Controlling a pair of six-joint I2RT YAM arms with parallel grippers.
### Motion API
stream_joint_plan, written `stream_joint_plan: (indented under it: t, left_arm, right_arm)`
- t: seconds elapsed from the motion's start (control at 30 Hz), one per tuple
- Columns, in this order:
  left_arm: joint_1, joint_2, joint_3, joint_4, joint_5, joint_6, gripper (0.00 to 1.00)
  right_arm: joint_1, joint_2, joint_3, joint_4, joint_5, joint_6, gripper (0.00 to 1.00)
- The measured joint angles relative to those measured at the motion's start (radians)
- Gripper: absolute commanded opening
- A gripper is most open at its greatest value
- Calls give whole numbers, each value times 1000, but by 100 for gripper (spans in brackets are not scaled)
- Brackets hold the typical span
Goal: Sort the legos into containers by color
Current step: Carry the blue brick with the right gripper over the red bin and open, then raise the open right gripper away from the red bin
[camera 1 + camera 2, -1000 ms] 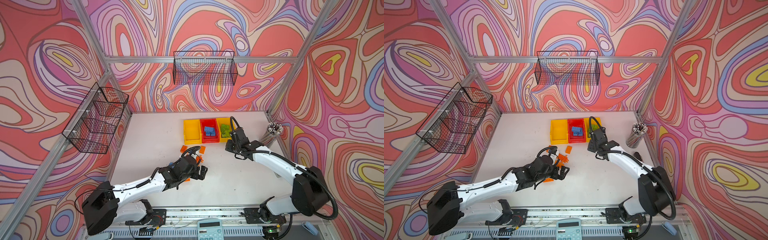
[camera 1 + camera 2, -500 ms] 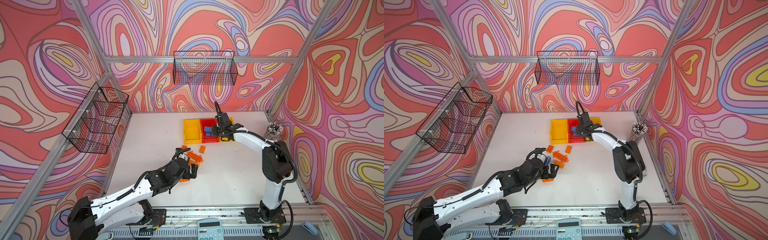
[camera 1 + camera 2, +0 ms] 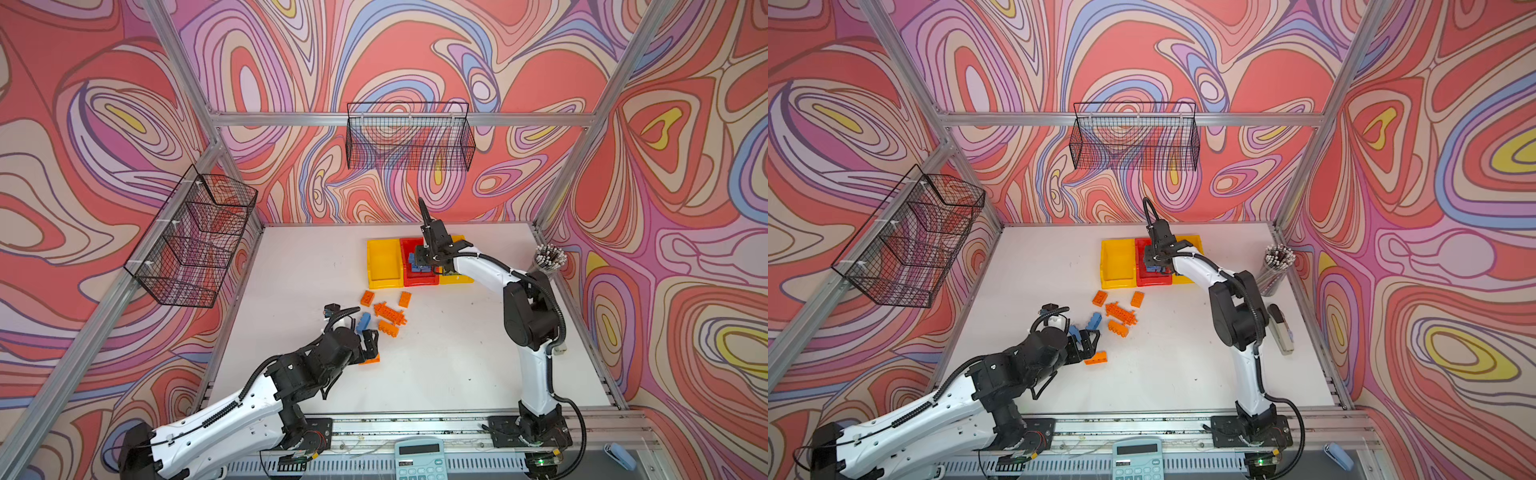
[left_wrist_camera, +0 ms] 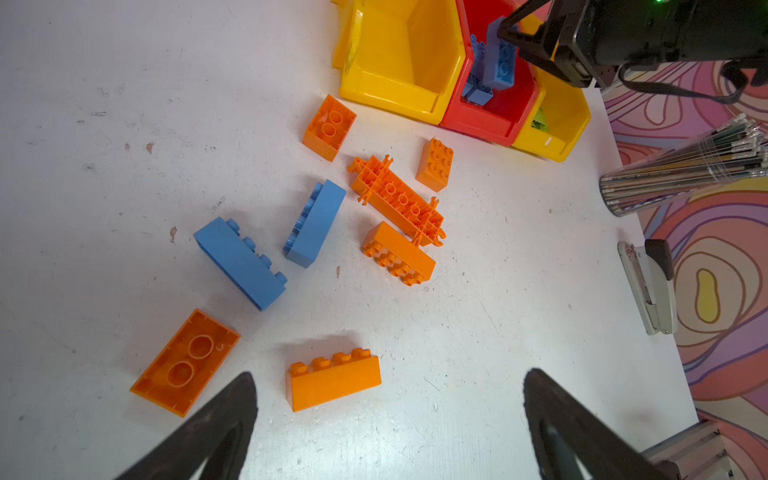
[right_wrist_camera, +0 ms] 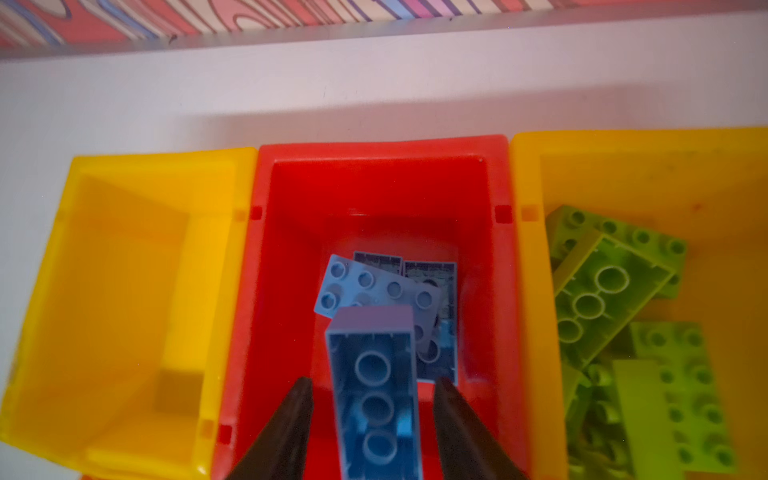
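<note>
My right gripper (image 5: 372, 380) hangs over the red container (image 5: 382, 147), open, with a blue lego (image 5: 374, 365) loose between the jaws and a gap on each side. More blue legos (image 5: 374, 286) lie in that bin. Green legos (image 5: 611, 282) fill the yellow container (image 5: 623, 139) beside it, and the other yellow container (image 5: 162, 160) holds nothing. My left gripper (image 4: 389, 372) is open low over the table, just short of an orange lego (image 4: 332, 380). Two blue legos (image 4: 239, 262) and several orange ones, including the jagged assembly (image 4: 397, 199), lie beyond it.
A clear cup of pencils (image 3: 548, 257) stands at the table's right edge, with a stapler (image 3: 1280, 328) lying in front of it. Black wire baskets (image 3: 409, 137) hang on the back and left walls. A calculator (image 3: 419, 457) sits below the front rail.
My right gripper swung from the table to over the red container and its jaws have parted from the blue lego. My left gripper drew back toward the front left.
</note>
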Motion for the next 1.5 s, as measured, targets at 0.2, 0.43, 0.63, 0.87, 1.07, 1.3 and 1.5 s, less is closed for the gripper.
stream_joint_plan:
  t: [0.2,0.43,0.63,0.87,1.07,1.3,1.5]
  left_arm:
    - [0,47,8,-2,-6,35,100]
    - [0,208,66,40,25,131,100]
    - [0,330,118,103,70,198,100]
    - [0,417,149,130,106,241,100]
    - [0,433,151,136,117,251,100]
    - [0,433,151,136,119,251,100]
    - [0,433,151,136,135,266,100]
  right_arm:
    - [0,-32,-31,2,-5,-8,88]
    - [1,-301,-227,5,-19,-11,98]
    - [5,-562,-457,16,-18,0,98]
    - [16,-678,-647,2,-38,28,98]
    - [19,-697,-673,-1,-60,37,98]
    - [22,-719,-673,-2,-74,43,98]
    - [23,-741,-673,-14,-79,55,98]
